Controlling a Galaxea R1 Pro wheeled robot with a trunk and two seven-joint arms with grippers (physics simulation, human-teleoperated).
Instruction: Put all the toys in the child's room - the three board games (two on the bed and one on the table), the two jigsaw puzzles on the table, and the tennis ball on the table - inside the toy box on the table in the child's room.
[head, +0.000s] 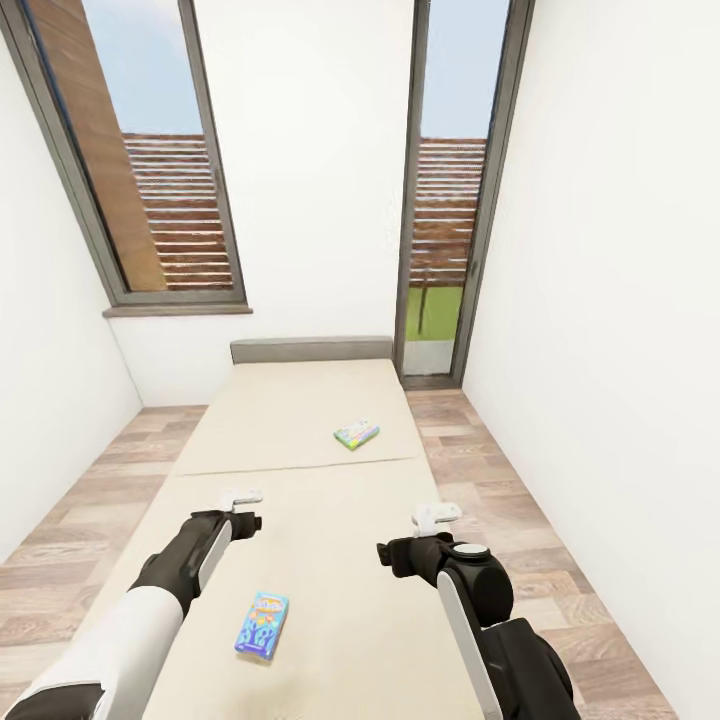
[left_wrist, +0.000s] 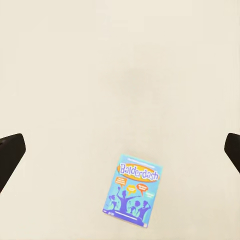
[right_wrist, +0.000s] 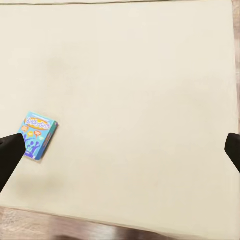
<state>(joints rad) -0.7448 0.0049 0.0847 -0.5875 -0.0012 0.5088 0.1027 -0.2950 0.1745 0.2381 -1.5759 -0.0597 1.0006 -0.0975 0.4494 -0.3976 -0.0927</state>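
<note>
Two board games lie on the beige mattress of the bed (head: 300, 410). A blue Balderdash box (head: 262, 624) (left_wrist: 133, 190) (right_wrist: 39, 134) rests flat near the foot, between my arms. A green-white box (head: 356, 433) lies farther up, right of centre. My left gripper (head: 242, 497) (left_wrist: 121, 152) hovers open above the mattress, just beyond the blue box. My right gripper (head: 437, 515) (right_wrist: 121, 152) hangs open and empty over the bed's right half. The table, toy box, jigsaw puzzles and tennis ball are out of view.
A grey headboard (head: 310, 350) ends the bed at the far wall, between a tall window (head: 150, 160) and a glass door (head: 450, 200). Wood-plank floor (head: 80, 520) runs along both sides of the bed. White walls stand close on the left and right.
</note>
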